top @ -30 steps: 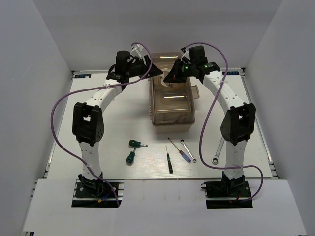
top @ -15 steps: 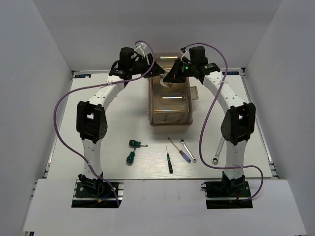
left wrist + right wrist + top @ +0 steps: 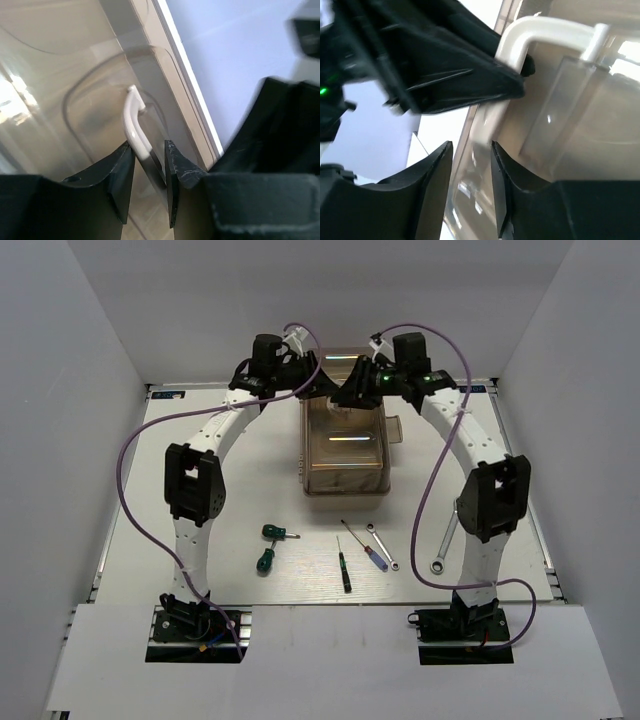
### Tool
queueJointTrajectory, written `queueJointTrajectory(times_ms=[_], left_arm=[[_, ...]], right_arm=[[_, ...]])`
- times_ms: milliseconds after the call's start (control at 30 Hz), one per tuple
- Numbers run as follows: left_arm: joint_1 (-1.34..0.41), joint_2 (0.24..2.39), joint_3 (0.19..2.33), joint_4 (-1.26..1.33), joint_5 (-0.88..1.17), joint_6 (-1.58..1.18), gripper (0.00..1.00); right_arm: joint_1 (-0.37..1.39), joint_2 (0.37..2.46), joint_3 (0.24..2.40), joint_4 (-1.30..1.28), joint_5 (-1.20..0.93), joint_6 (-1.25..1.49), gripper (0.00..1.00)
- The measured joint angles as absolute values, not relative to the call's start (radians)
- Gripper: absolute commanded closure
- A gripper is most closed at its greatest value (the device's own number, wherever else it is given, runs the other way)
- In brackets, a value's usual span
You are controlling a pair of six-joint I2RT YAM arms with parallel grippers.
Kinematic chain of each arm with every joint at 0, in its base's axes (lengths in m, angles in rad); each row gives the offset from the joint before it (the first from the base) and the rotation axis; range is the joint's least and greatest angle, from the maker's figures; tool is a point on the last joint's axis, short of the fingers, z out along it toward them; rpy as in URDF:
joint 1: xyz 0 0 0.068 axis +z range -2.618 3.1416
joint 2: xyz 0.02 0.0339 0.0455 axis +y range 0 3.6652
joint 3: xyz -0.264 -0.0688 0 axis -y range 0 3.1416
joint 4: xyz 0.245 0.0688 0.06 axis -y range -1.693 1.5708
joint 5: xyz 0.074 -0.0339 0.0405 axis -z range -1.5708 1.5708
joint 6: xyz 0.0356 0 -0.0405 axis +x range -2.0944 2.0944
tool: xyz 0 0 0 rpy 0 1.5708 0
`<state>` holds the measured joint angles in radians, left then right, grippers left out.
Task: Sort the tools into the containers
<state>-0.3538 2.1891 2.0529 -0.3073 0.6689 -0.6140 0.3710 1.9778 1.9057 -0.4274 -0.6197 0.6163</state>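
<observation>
Lighting: bright, even, from overhead; white table [image 3: 250, 470] nearly washed out.
Shadows: soft and faint beneath the arms.
Glare: bright streaks on the translucent toolbox lid [image 3: 345, 455]; blown highlight at the left edge of the left wrist view.
Focus: top view sharp; wrist views soft, right gripper blurred in the left one.

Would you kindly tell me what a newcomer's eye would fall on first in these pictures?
The left tool straddles the pale handle of the brown-lidded toolbox at the far middle of the table, with the right tool open close by. Six loose hand tools lie unsorted toward the near edge.
</observation>
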Motion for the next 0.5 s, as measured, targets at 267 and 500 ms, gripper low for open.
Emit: queueJointTrajectory(times_ms=[267, 500], left_arm=[[-0.367, 2.189, 2.070, -0.364, 0.638, -0.600, 0.72], [-0.372, 2.189, 2.080, -0.397, 0.610, -0.599, 0.94]], right_arm=[[0.213, 1.795, 1.896, -0.583, -0.573, 0.440, 0.45], [0.073, 1.761, 1.873, -0.707, -0.480, 0.303, 0.34]])
